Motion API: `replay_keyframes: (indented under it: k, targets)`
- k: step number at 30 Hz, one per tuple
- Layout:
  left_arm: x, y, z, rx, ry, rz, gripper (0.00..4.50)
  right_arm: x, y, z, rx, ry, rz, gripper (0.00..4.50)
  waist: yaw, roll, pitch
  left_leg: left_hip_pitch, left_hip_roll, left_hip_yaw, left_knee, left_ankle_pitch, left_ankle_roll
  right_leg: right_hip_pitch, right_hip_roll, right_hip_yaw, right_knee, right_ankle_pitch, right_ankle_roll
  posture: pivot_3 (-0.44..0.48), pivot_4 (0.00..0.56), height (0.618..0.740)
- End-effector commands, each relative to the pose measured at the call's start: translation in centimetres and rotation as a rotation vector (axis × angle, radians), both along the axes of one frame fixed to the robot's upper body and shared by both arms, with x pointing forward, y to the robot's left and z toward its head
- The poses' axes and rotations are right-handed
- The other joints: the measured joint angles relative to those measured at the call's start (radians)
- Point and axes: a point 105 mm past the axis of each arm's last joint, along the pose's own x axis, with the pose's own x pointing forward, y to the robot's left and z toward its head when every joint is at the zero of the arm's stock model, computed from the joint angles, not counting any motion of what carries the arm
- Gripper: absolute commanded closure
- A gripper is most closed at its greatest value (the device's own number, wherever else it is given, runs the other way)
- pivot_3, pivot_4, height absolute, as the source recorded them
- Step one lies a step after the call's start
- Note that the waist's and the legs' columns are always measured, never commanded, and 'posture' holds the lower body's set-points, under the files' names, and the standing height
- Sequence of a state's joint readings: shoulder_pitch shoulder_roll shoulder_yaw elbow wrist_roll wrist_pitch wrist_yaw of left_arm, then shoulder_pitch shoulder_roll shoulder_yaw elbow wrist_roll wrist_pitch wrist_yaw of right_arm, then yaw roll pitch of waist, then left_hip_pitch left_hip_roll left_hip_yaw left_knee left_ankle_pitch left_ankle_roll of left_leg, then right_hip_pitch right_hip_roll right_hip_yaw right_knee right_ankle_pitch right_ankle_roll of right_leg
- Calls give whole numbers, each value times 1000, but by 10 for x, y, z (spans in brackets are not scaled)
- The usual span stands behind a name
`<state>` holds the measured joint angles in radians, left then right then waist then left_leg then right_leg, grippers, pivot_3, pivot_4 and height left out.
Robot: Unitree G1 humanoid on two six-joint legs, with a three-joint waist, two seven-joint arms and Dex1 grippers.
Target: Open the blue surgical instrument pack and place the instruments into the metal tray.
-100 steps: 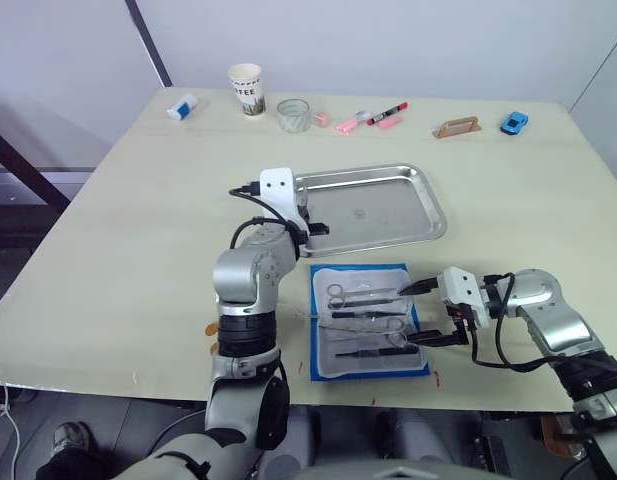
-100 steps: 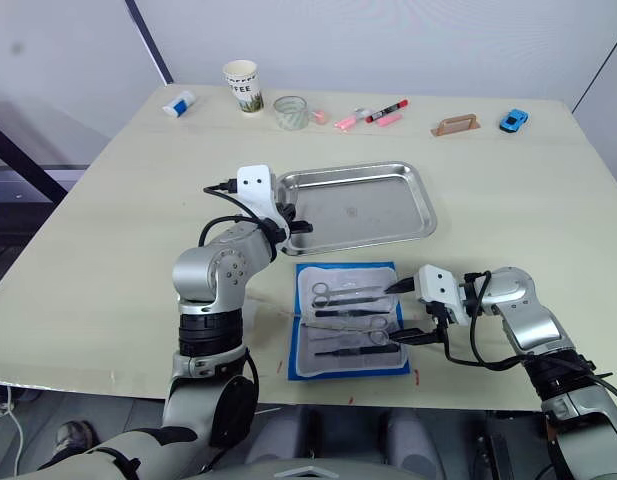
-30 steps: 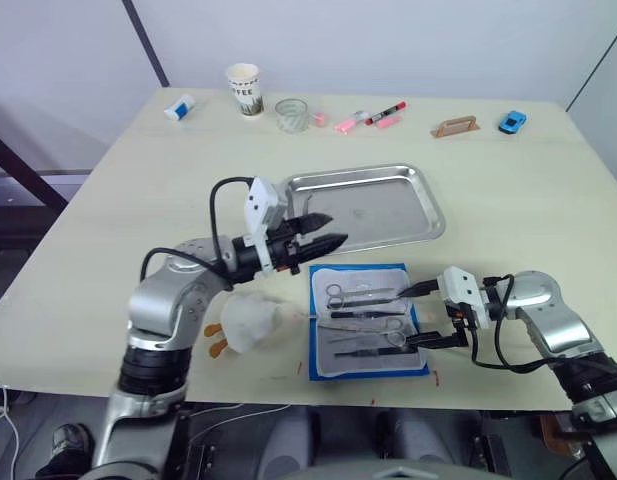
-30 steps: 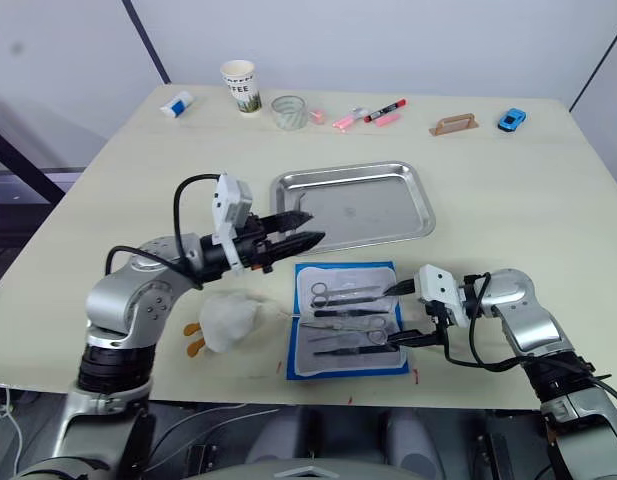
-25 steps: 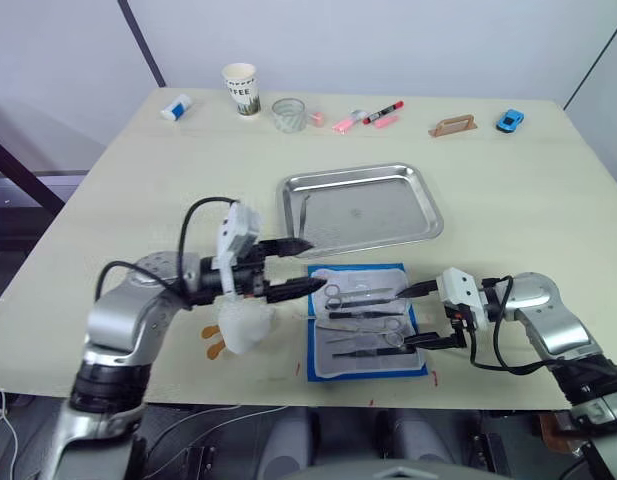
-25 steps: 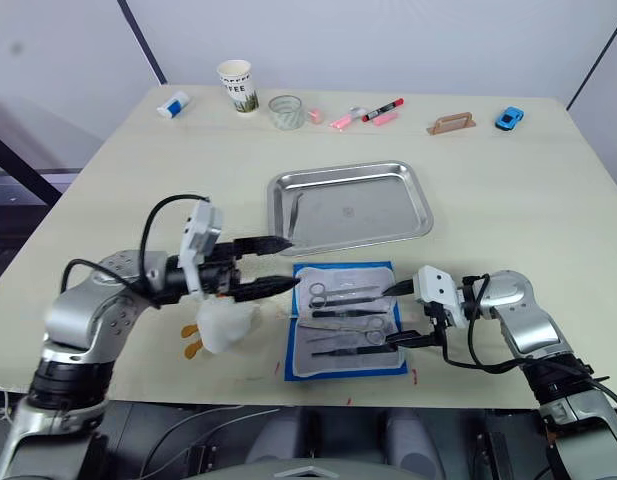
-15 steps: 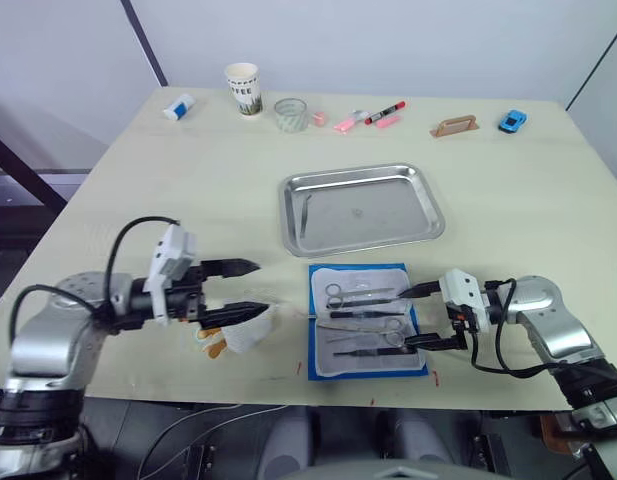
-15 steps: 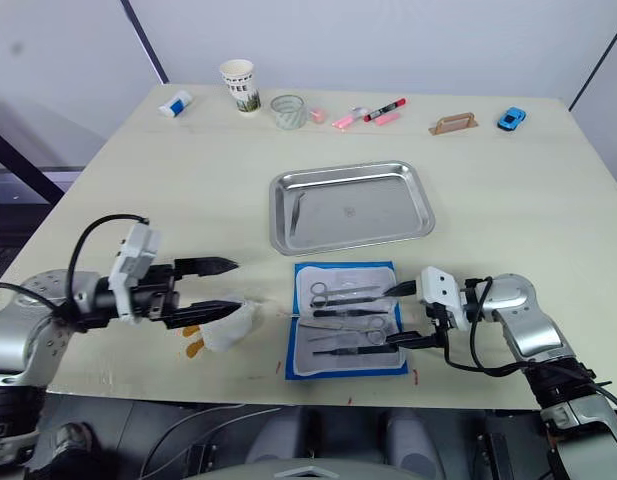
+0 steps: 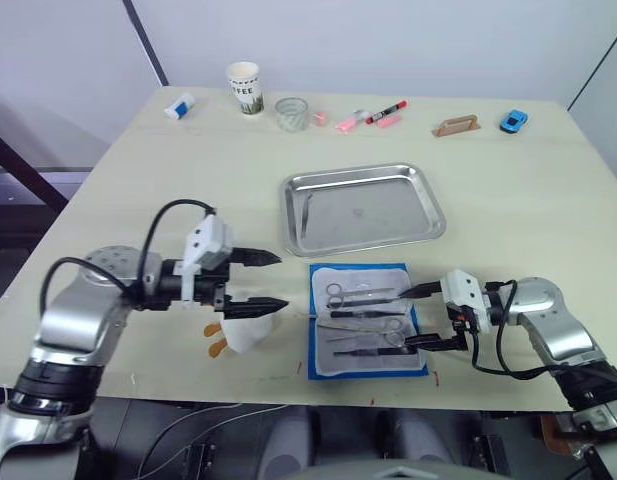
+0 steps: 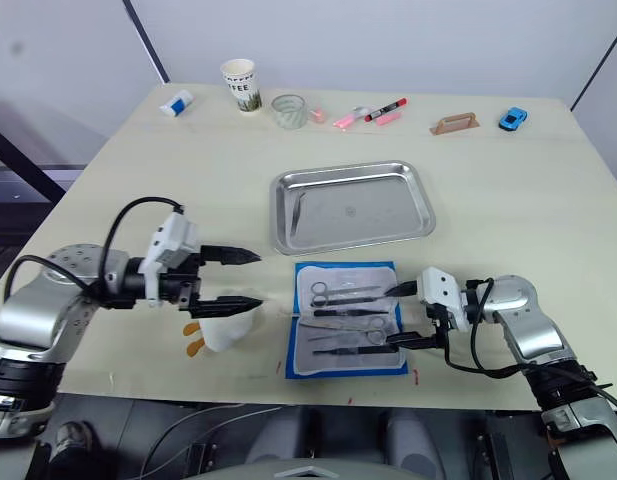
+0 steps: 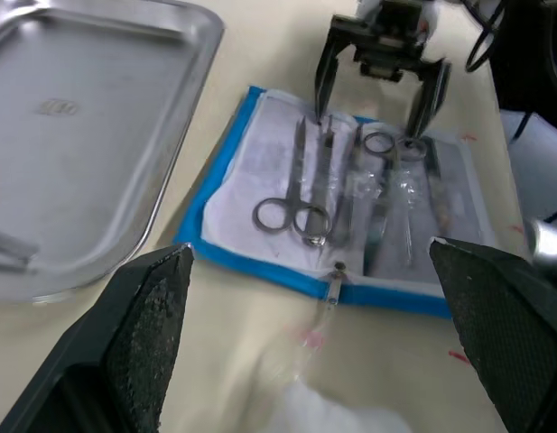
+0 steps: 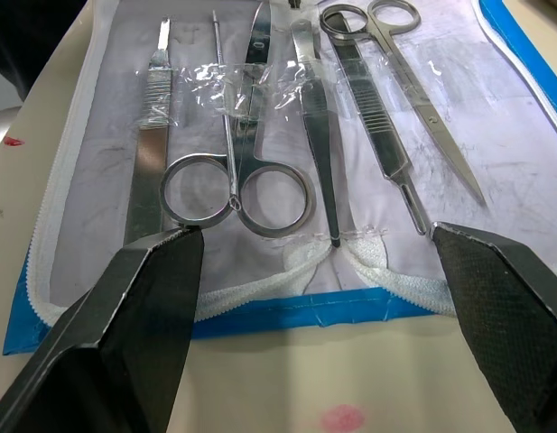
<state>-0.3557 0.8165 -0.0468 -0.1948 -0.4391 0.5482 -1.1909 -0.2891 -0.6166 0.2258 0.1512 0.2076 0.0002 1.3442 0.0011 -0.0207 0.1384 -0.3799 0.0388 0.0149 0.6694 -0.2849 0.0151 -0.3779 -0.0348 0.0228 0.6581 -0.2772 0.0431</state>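
The blue surgical instrument pack (image 9: 366, 333) lies open near the table's front edge, just in front of the metal tray (image 9: 362, 208). The instruments (image 12: 260, 171) rest in rows on its pale lining. One thin tool (image 9: 305, 211) lies inside the tray. The right gripper (image 9: 420, 316), fingers spread, sits at the pack's right edge. The left gripper (image 9: 271, 280), fingers spread, hovers left of the pack above a white plush toy.

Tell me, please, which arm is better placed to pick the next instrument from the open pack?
Probably the right. The right gripper is open at the edge of the blue surgical instrument pack, fingers facing the instruments. The left gripper, also open, hovers beside the pack, over the table.
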Motion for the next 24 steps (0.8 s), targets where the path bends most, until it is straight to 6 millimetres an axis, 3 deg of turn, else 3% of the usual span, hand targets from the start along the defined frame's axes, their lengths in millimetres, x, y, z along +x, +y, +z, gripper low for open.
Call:
replay_keyframes:
  k: [1,4,6,9,24]
  targets:
    - [8,-13,1,78,-39,16,78,-11,0,-17,-39,76,5,104,-3,0,0,0,0,0,0,0,0,0,1,0,0,0,0,0,150,740]
    - [7,-34,-6,70,0,-79,78,-15,2,-18,-40,84,7,104,-5,0,1,0,0,0,0,0,0,-1,1,2,0,0,0,0,150,740]
    - [11,-37,-10,85,-9,-81,78,-15,3,-18,-39,87,8,104,-7,0,1,0,0,0,0,0,0,0,1,2,-1,0,0,0,150,740]
    - [12,-43,-15,94,-14,-101,1292,-15,5,-18,-39,87,7,104,-12,0,1,0,0,1,0,0,0,-1,2,3,-1,0,0,0,150,740]
    - [25,-67,-42,151,-40,-126,1292,-15,7,-19,-39,81,-2,104,-12,0,1,0,0,1,0,0,0,0,2,2,0,0,0,0,150,740]
